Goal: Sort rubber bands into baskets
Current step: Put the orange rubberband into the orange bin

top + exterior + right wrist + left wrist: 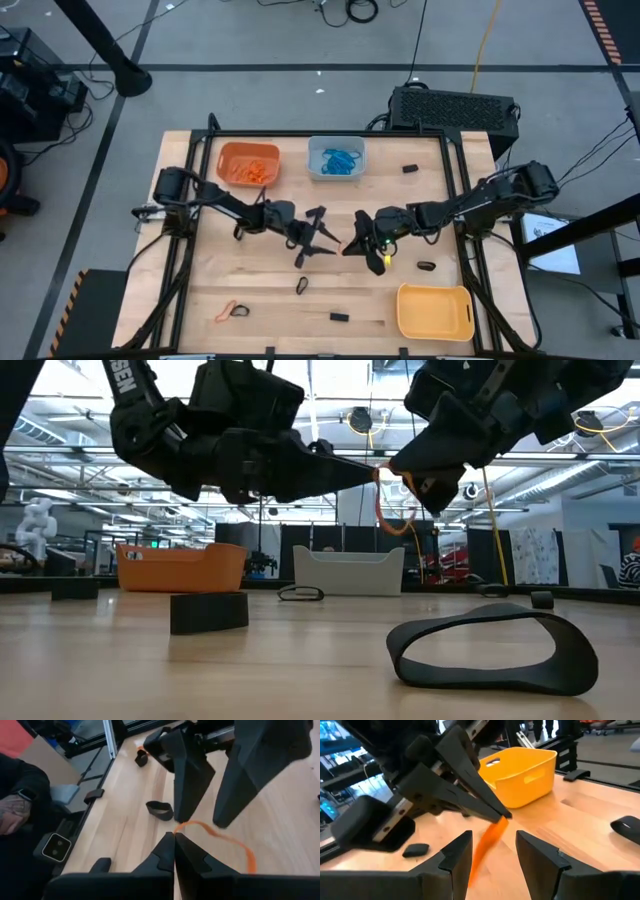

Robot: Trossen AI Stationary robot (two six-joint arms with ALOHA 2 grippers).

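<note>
Over the table's middle my right gripper (174,835) is shut on an orange rubber band (225,840), which dangles as a loop (385,500). My left gripper (492,840) faces it from the left, open, with one finger on each side of the hanging band (487,842); I cannot tell whether they touch it. The orange basket (248,163) and the pale blue-grey basket (336,158), each holding bands, stand on the table at the far edge. The yellow basket (435,310) stands at the near right. My right gripper pinches the orange band's upper end (187,823) between its two fingers, right at their free ends (380,472). The fingers slant down from the table's right. The band hangs slack below them, clear of the table.
Loose black bands lie on the wood (302,285) (425,266) (409,168), and an orange and a black one at the near left (230,312). A small black piece (339,317) lies near the front edge. A person's arm (20,795) shows beside the table.
</note>
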